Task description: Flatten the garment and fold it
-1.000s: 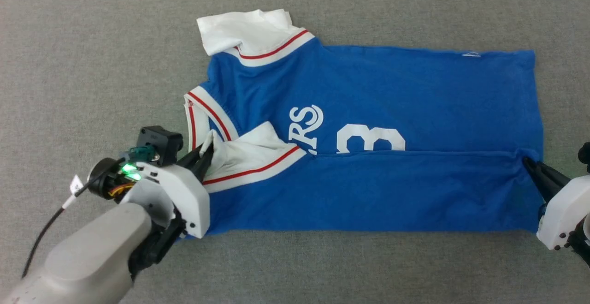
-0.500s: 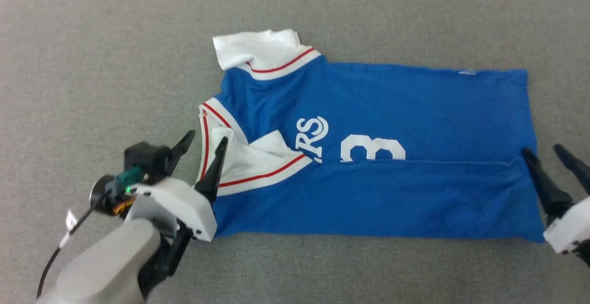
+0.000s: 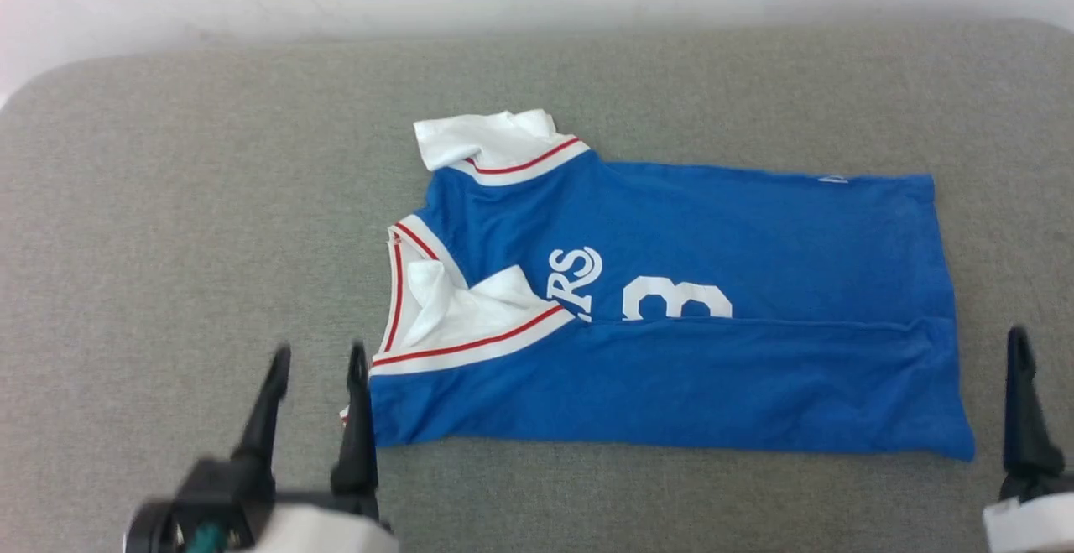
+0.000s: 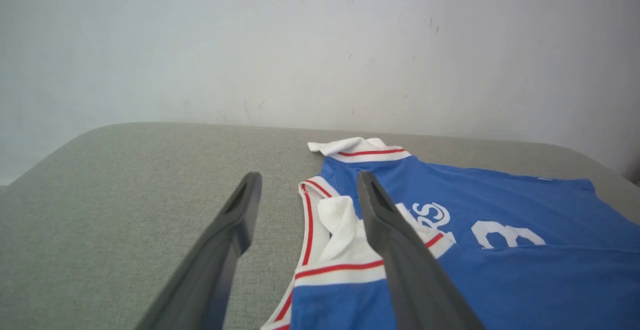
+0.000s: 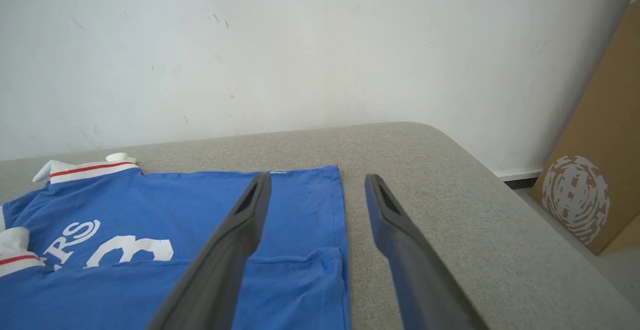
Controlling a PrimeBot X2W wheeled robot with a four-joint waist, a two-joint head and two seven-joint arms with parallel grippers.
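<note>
Since a second ago I have let go of the garment [image 3: 713,268] at both ends and drawn back. My left gripper [image 3: 320,352] hovers with jaws spread, just beside the collar end. The garment lies on the grey table [image 3: 168,242], its near edge folded over the number. My right gripper [image 5: 317,177], jaws spread, sits by the hem, probably clear of it.

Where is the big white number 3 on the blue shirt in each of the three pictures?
Head view: the white 3 sits near the middle of the picture, on the blue shirt, just above its fold.
Left wrist view: it is right of centre, low down.
Right wrist view: it is at the lower left.
Shared landmark: the curly white RS letters are right beside the 3 in every view.
</note>
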